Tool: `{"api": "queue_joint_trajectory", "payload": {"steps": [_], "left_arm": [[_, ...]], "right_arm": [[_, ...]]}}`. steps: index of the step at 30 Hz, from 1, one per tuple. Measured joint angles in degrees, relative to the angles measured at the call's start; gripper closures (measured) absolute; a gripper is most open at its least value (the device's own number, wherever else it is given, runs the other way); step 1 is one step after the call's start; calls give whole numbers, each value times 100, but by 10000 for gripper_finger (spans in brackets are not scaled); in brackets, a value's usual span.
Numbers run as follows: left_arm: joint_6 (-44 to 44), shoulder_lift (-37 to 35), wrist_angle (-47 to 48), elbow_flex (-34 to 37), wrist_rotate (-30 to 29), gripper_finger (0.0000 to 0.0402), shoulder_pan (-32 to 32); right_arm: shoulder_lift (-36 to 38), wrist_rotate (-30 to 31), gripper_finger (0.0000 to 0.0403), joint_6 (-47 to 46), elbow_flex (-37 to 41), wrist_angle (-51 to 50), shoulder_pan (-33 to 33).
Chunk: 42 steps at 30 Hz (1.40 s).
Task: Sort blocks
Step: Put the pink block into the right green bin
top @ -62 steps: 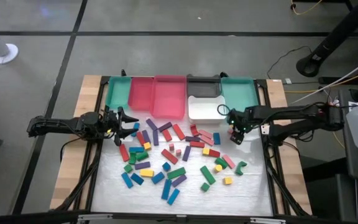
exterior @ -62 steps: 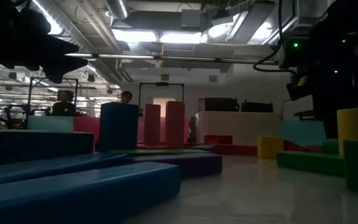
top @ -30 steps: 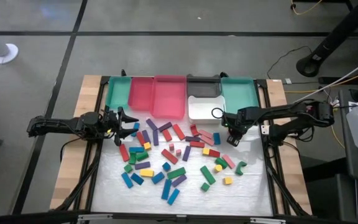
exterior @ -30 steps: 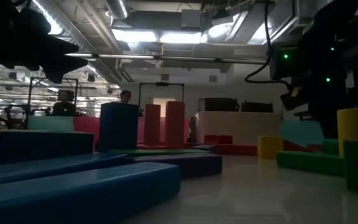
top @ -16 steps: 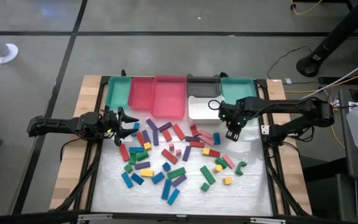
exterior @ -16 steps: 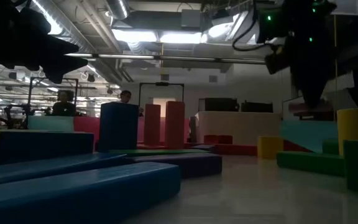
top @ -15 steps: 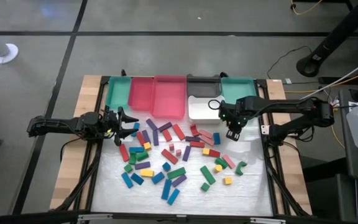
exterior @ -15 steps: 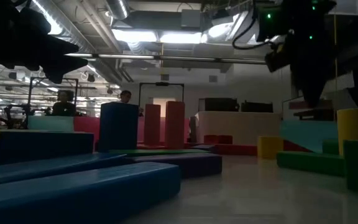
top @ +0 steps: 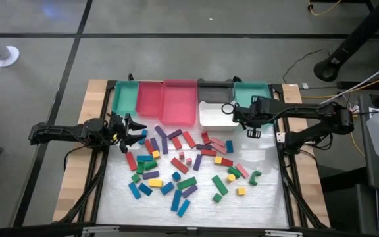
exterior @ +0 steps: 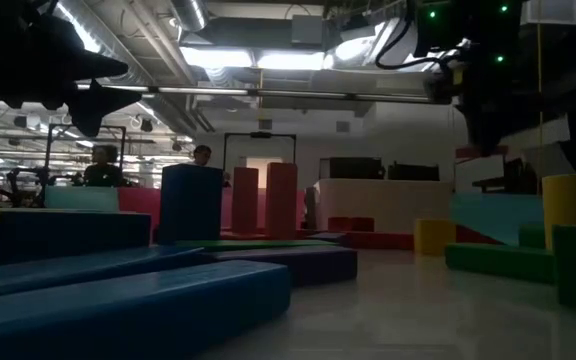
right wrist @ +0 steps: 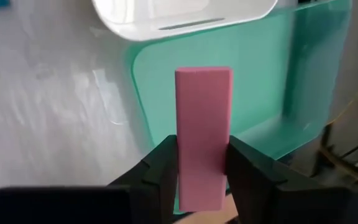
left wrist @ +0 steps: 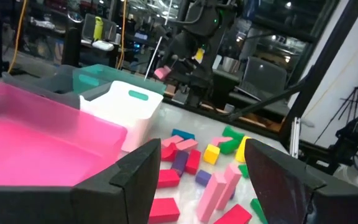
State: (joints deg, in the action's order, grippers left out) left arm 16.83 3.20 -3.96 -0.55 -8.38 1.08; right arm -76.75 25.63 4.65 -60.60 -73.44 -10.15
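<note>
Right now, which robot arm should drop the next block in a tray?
Probably the right. The right gripper is shut on a pink block above the right-hand teal tray. The left gripper waits open and empty beside the pile.

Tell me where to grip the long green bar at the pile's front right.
Take the green bar across its narrow width at mid-length, from straight above, with the fingers turned to match its diagonal. It lies flat, and both long sides look clear there.
</note>
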Motion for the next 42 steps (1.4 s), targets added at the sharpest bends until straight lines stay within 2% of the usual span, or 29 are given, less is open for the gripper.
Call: {"api": "queue_joint_trajectory", "payload": {"steps": [9,15,19,26,34,39,42], "left_arm": [[-47,0,5,2,0,180,0],[-31,0,7,0,0,180,0],[-29,0,6,0,0,180,0],[-29,0,9,1,0,180,0],[68,0,39,-1,0,180,2],[200,0,39,-1,-2,180,2],[199,0,34,1,-2,180,2]], "right_arm": [[0,223,277,207,2,7,0],[-2,880,276,348,2,1,0],[-2,892,276,523,4,7,-15],[-2,763,276,799,4,225,-603],[-7,13,276,1316,4,798,-1378],[-7,-17,275,1368,4,797,-1734],[-7,-20,260,1368,4,802,-1937]]}}
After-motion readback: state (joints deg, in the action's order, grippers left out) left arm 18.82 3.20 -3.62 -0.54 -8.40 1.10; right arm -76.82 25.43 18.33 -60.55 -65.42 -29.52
